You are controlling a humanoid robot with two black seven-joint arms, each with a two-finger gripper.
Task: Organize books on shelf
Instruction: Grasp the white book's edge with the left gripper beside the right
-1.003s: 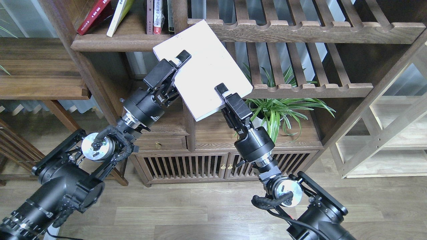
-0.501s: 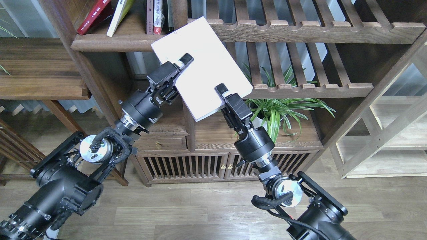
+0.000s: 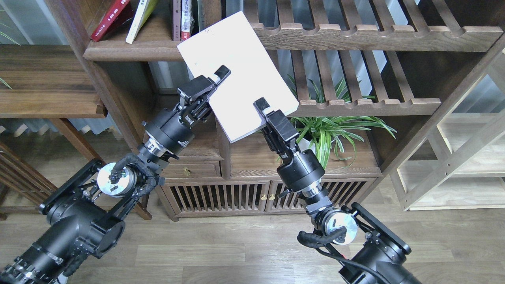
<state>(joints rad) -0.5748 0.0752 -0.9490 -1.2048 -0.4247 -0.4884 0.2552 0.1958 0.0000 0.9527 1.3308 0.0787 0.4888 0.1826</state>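
Observation:
The plain white book (image 3: 240, 67) is held tilted in the air in front of the bookcase. My left gripper (image 3: 217, 75) is shut on its left edge and my right gripper (image 3: 262, 109) is shut on its lower right edge. The book's top corner overlaps the front of the dark-brown shelf (image 3: 134, 49). On that shelf, a red book (image 3: 112, 19) and a yellow-green book (image 3: 141, 17) lean to the right at its left end. A few other books (image 3: 183, 19) stand upright beside the post.
Slatted racks with scalloped front rails (image 3: 375, 37) fill the right of the bookcase. A green potted plant (image 3: 331, 128) stands under them behind my right arm. A low cabinet with slatted doors (image 3: 236, 195) is below. A light wooden frame (image 3: 453, 157) stands at right.
The white book has risen and tilted upward toward the shelf, its top corner now higher. My left gripper and the right gripper barely moved.

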